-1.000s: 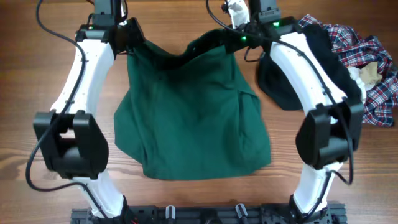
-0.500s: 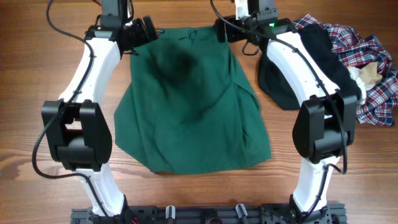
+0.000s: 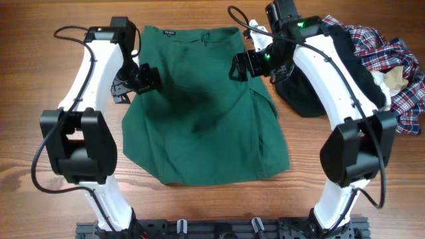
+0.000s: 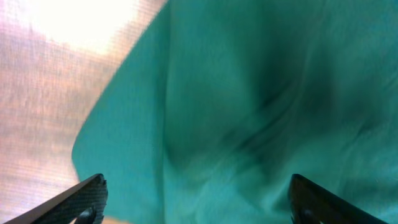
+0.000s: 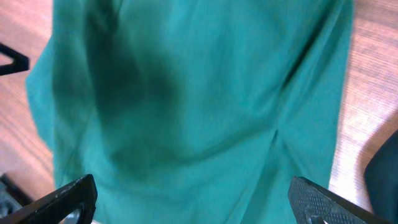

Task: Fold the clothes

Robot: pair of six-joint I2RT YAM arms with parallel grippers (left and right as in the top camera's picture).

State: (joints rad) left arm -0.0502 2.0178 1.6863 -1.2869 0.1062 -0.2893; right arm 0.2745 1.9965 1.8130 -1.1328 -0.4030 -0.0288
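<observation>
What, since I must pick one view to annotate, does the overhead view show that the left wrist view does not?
Only overhead: the whole outline of the green garment, its label at the far hem, the black garment, the plaid shirt and the right end effector. Only left wrist: close-up creases in the cloth beneath the open left end effector. Both: the green garment lying on the wooden table.

Thin dark green cloth garment [image 3: 206, 129] lies spread on the wooden counter [image 3: 26, 79], under the left end effector [image 3: 143, 78] and right end effector [image 3: 241, 66].
</observation>
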